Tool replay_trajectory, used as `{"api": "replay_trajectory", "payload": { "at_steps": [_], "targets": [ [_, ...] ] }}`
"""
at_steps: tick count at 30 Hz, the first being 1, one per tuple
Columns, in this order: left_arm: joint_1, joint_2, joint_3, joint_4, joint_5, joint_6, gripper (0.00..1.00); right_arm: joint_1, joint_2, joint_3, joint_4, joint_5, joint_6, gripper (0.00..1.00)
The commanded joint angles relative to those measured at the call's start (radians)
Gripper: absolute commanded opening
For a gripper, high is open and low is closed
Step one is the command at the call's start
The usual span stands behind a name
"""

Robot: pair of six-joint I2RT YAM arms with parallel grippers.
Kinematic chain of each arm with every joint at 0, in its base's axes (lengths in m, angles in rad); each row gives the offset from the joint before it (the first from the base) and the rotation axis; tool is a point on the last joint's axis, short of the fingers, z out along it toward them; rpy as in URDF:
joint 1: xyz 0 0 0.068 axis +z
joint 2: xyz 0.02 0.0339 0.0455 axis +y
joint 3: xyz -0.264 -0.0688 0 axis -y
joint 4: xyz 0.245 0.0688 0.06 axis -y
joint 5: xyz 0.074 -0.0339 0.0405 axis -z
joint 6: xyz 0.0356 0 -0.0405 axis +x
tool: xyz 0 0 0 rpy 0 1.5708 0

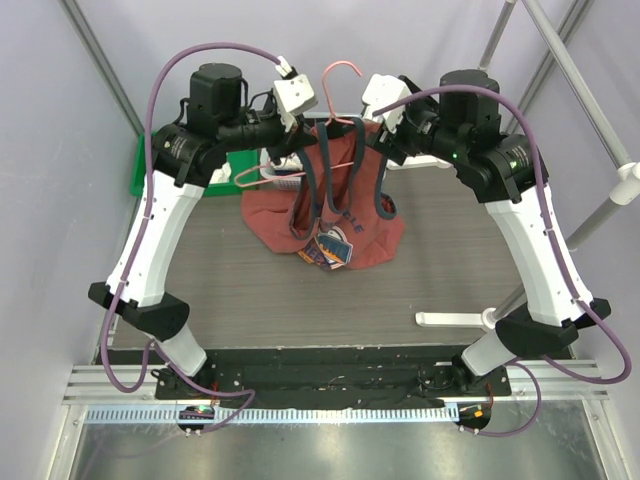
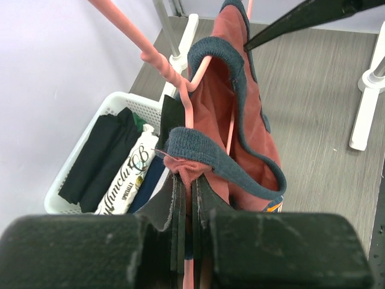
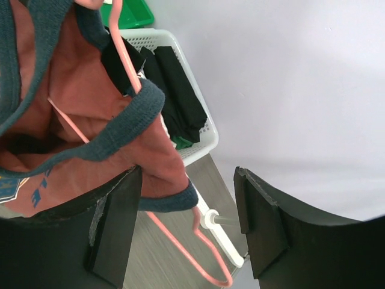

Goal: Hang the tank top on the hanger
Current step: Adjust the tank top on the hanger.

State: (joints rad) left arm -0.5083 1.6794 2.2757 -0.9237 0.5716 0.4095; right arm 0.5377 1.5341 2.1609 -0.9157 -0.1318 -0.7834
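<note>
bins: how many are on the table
2. A white basket of folded clothes sits at the middle of the table's far edge. A green bin is just left of it, by the wall. The arms may hide others.

Top camera: high, behind arm bases (image 1: 185, 372), looking down over whole table (image 1: 300, 300). Wrist cameras: close, facing the tank top (image 2: 216, 120) and hanger (image 2: 153, 58) from opposite sides; both share white basket (image 3: 162, 39).
</note>
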Motion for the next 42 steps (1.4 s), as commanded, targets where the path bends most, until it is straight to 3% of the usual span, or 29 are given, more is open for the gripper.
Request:
{"api": "replay_trajectory", "payload": {
  "at_steps": [1,6,10,13,14,16,26,40,42],
  "targets": [
    [0.007,-0.058,0.038,0.019,0.045,0.028,0.00,-0.004,-0.003,0.008,-0.012,-0.020,-0.037,0.70],
    [0.005,-0.067,0.042,-0.006,0.071,0.034,0.00,-0.004,0.009,-0.009,-0.022,-0.049,-0.048,0.66],
    [0.005,-0.067,0.047,-0.014,0.082,0.034,0.00,-0.004,0.020,-0.009,-0.034,-0.066,-0.051,0.58],
    [0.005,-0.064,0.045,-0.018,0.086,0.035,0.00,-0.004,0.026,-0.006,-0.043,-0.089,-0.054,0.36],
    [0.005,-0.064,0.045,-0.020,0.085,0.037,0.00,-0.005,0.027,-0.001,-0.046,-0.095,-0.054,0.19],
    [0.005,-0.063,0.042,-0.021,0.085,0.040,0.00,-0.005,0.028,0.008,-0.048,-0.101,-0.051,0.01],
    [0.005,-0.095,-0.024,-0.041,-0.016,0.095,0.02,-0.005,0.001,0.033,-0.003,-0.052,-0.036,0.01],
    [0.042,-0.164,-0.097,-0.063,-0.096,0.146,0.24,-0.021,-0.014,0.068,0.003,-0.049,-0.039,0.01],
    [0.045,-0.168,-0.101,-0.067,-0.096,0.150,0.31,-0.021,-0.014,0.066,0.003,-0.051,-0.036,0.01]
  ]
}}
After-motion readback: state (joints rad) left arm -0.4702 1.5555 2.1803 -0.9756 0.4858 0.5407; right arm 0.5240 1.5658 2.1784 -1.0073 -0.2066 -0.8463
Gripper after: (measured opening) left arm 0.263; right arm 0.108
